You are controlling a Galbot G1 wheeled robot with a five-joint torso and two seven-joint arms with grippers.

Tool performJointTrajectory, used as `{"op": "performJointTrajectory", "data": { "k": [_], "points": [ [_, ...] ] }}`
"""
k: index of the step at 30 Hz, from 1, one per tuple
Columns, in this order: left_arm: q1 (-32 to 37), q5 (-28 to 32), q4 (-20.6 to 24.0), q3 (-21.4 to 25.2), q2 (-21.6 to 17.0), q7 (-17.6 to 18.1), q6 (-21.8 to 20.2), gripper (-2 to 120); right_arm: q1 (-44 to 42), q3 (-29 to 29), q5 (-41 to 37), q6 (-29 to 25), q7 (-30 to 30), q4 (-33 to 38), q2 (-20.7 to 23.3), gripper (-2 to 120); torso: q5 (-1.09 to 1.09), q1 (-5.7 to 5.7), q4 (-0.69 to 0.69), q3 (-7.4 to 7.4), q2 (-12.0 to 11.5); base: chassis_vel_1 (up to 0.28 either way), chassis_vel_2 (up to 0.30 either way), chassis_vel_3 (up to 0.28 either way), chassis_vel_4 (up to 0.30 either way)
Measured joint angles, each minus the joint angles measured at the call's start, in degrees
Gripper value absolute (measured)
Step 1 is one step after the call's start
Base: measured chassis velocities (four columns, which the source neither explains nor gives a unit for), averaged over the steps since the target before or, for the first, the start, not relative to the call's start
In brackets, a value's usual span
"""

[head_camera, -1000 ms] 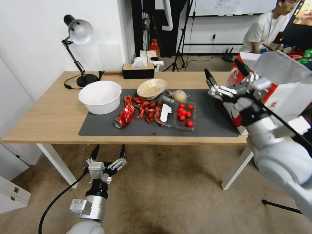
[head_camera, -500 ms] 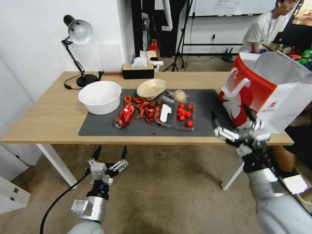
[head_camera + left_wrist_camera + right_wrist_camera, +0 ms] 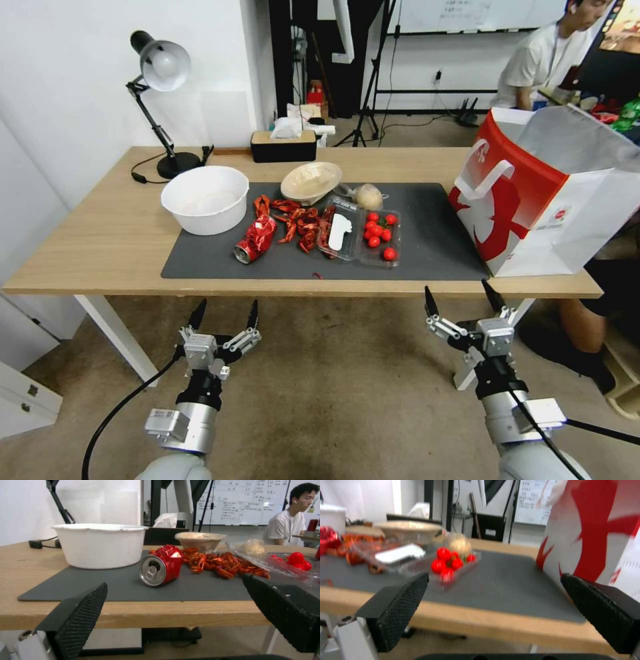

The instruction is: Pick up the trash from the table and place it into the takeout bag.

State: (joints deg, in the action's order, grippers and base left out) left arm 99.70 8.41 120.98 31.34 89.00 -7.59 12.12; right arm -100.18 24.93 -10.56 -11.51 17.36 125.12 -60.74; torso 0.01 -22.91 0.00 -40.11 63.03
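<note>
On the table's [image 3: 93, 233] dark mat [image 3: 433, 247] lies the trash: a crushed red can [image 3: 257, 238] [image 3: 160, 566], a heap of red shells [image 3: 300, 221], a beige bowl [image 3: 311, 181] and a small clear bag [image 3: 368, 196]. The red-and-white takeout bag [image 3: 540, 200] [image 3: 596, 530] stands open at the table's right end. Both grippers are held in front of the table's front edge, just above table height, fingers forward and empty. My left gripper [image 3: 227, 308] [image 3: 175, 582] is open in front of the can. My right gripper [image 3: 458, 293] [image 3: 495, 576] is open near the bag's front corner.
A white tub [image 3: 205, 198] sits at the mat's left. A clear clamshell with red tomatoes [image 3: 373, 235] [image 3: 448, 563] lies mid-mat. A desk lamp [image 3: 160, 67] and tissue box [image 3: 283, 143] stand along the back. A white table leg [image 3: 480, 353] is close to my right gripper.
My right arm has dropped from in front of the bag, above the table, to in front of the table's front edge. The left arm has stayed put.
</note>
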Motion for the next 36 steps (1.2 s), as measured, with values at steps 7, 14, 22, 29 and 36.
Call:
{"op": "performJointTrajectory", "data": {
  "k": [7, 14, 22, 29, 36],
  "points": [
    [-0.2, 0.0, -0.2, 0.2, 0.1, 0.0, -0.2, 100, 0.1, -1.9, -0.1, 0.0, 0.2, -2.9, -0.5, 100, -0.01, 0.00, 0.00, 0.00, 0.0, 0.000, 0.000, 0.000, 0.000],
    [-0.3, 0.1, -0.3, 0.4, 0.0, 0.1, -0.2, 100, 0.4, -2.2, -0.2, 0.0, 0.3, -3.4, -0.6, 100, -0.01, 0.00, 0.00, 0.00, 0.0, 0.000, 0.000, 0.000, 0.000],
    [-0.4, 0.3, -0.5, 0.5, -0.3, 0.2, -0.2, 100, 1.5, -2.6, -1.3, 0.0, 0.8, -3.2, -0.4, 100, -0.01, -0.01, -0.01, 0.00, 0.0, 0.000, 0.000, 0.000, 0.000],
    [-0.7, 0.4, -0.8, 0.8, -0.4, 0.2, -0.2, 100, 8.3, -3.9, -5.9, 0.0, 4.1, -2.0, 3.1, 100, 0.00, -0.01, -0.01, 0.00, 0.0, 0.000, 0.000, 0.000, 0.000],
    [-0.8, 0.2, -0.9, 0.8, 0.0, 0.2, -0.3, 100, 23.5, -11.3, -14.9, 6.8, 9.2, -4.1, 9.7, 100, 0.02, -0.01, 0.02, 0.00, 0.0, 0.000, 0.000, 0.000, 0.000]
  ]
}}
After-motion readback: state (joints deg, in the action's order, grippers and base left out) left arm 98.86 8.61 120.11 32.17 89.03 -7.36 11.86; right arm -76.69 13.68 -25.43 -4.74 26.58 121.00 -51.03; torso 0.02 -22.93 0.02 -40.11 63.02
